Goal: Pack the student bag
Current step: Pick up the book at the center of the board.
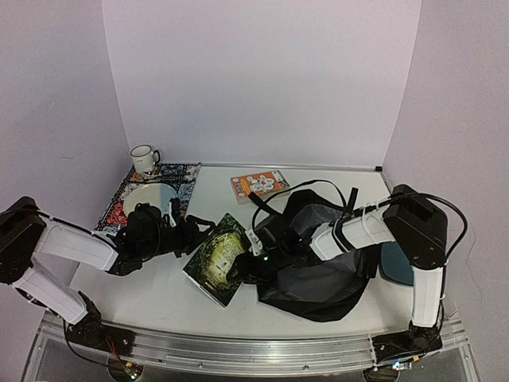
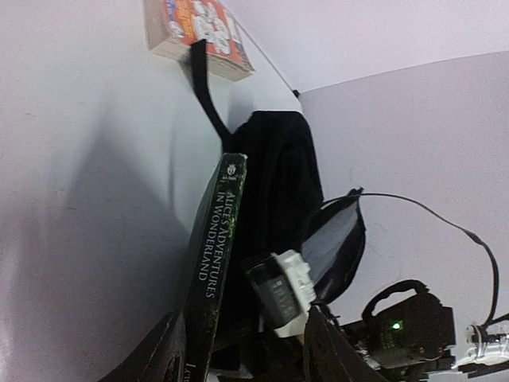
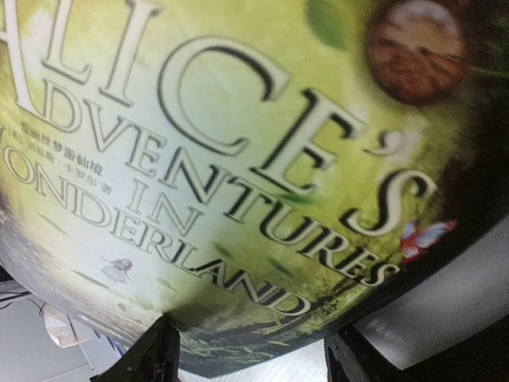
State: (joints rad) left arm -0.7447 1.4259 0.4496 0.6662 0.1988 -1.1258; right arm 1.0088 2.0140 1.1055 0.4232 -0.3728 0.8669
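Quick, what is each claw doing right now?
Left gripper: open, jaws straddling the green book at its spine edge.
Right gripper: open, facing the book's front cover, holding nothing.

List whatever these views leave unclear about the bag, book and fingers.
- Top view: the right arm covers the mouth of the student bag; contents hidden.
- Left wrist view: the bottom edge cuts off the left fingers; grip on the green book unclear.
- Right wrist view: the book's blurred cover fills the frame; contact of the right fingers unclear.
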